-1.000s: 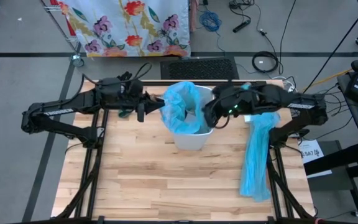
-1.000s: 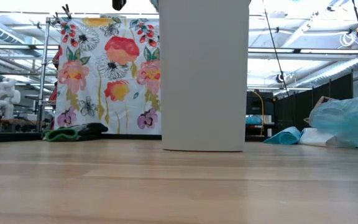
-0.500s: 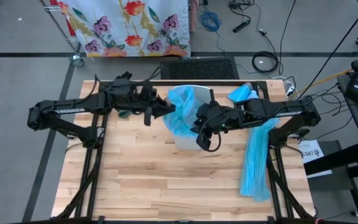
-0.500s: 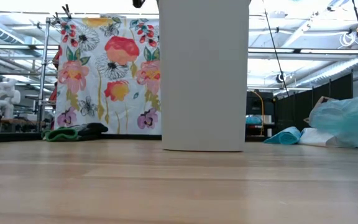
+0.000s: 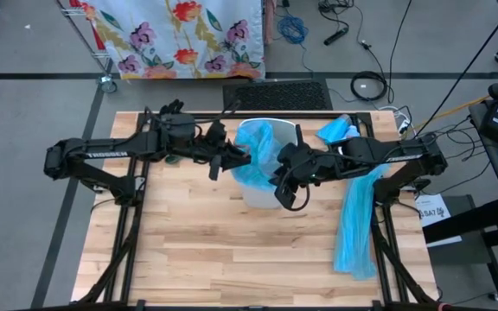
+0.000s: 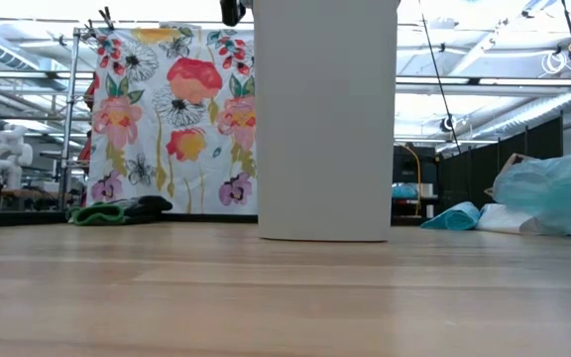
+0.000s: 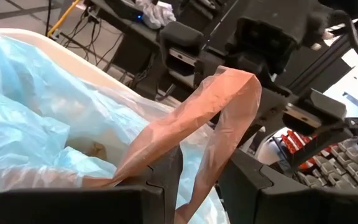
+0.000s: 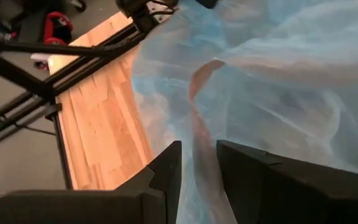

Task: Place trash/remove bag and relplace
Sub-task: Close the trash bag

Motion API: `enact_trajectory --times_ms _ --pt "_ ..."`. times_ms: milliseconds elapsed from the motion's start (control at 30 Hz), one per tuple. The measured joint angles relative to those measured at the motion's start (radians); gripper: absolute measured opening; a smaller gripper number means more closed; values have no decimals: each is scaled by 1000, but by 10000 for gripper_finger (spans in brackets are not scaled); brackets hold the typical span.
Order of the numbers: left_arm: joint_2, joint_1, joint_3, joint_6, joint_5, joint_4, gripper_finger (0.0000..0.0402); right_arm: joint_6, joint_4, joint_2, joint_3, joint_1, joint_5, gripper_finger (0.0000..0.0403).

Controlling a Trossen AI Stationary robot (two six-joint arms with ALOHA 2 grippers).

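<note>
Left gripper (image 5: 242, 156) closer over bin (image 5: 267, 195)

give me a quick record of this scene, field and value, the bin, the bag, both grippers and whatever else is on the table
bin: white bin upright at the table's back middle
liner: light-blue bag in the bin, its top bunched up above the rim
drawstring: orange-pink strip running between the left fingers
left gripper: at the bag's left edge, part open around the drawstring
right gripper: over the bin's right side, part open around the bag
spare plastic: long light-blue plastic strip along the table's right side
trash: one brown wad visible inside the bag
</note>
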Motion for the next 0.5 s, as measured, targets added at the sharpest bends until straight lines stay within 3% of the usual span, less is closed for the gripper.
enact_trajectory --times_ms 200,500 --pt "0 0 0 0 1 1 101 126 -22 -16 0 -4 13 93" --pt "0 21 0 5 1 0 101 234 -103 -83 0 -4 151 93"
